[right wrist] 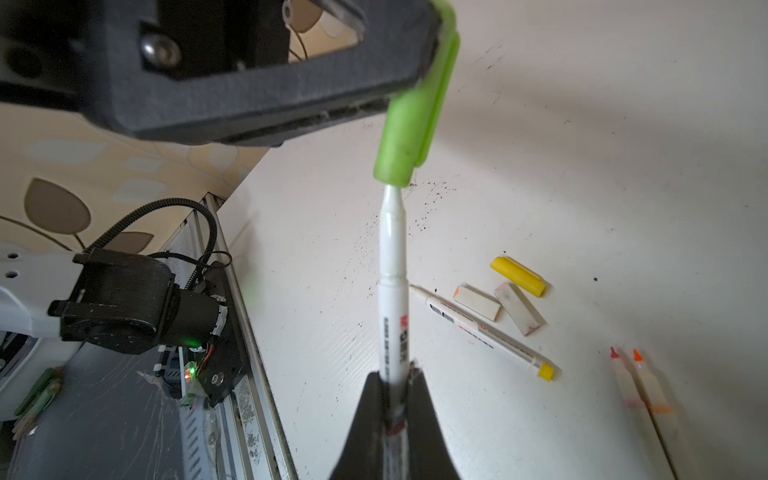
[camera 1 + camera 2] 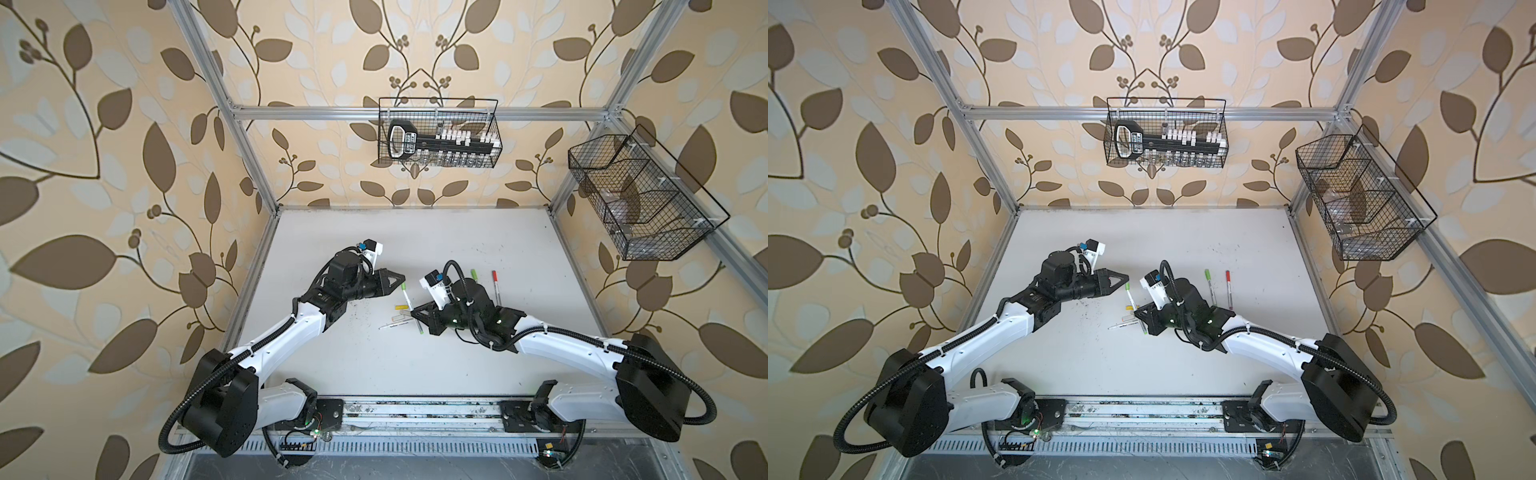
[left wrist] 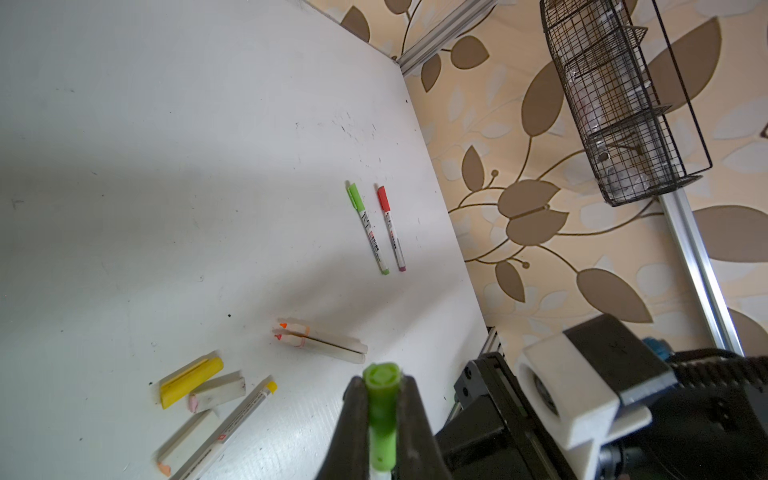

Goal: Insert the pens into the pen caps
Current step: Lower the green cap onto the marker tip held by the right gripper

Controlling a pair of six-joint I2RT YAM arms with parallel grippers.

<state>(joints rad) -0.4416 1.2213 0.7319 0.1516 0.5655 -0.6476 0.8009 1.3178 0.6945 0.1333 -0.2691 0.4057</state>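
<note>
My left gripper [image 3: 380, 388] is shut on a green pen cap [image 3: 381, 399], which also shows in a top view [image 2: 404, 286]. My right gripper [image 1: 395, 382] is shut on a white pen [image 1: 392, 291] with dark print. The pen's narrow nose sits in the mouth of the green pen cap [image 1: 411, 137], and its tip is hidden inside. Both grippers meet above the table's middle [image 2: 402, 280] [image 2: 415, 313]. On the table lie a yellow cap [image 3: 189, 380], two whitish caps [image 3: 218, 392], a yellow-ended pen [image 3: 232, 428] and two translucent pointed pens [image 3: 324, 343].
A capped green pen [image 3: 368, 228] and a capped red pen [image 3: 390, 228] lie side by side nearer the table's right edge. A wire basket [image 2: 440, 133] hangs on the back rail and another [image 2: 640, 199] on the right rail. Dark specks dot the white table [image 2: 457, 232].
</note>
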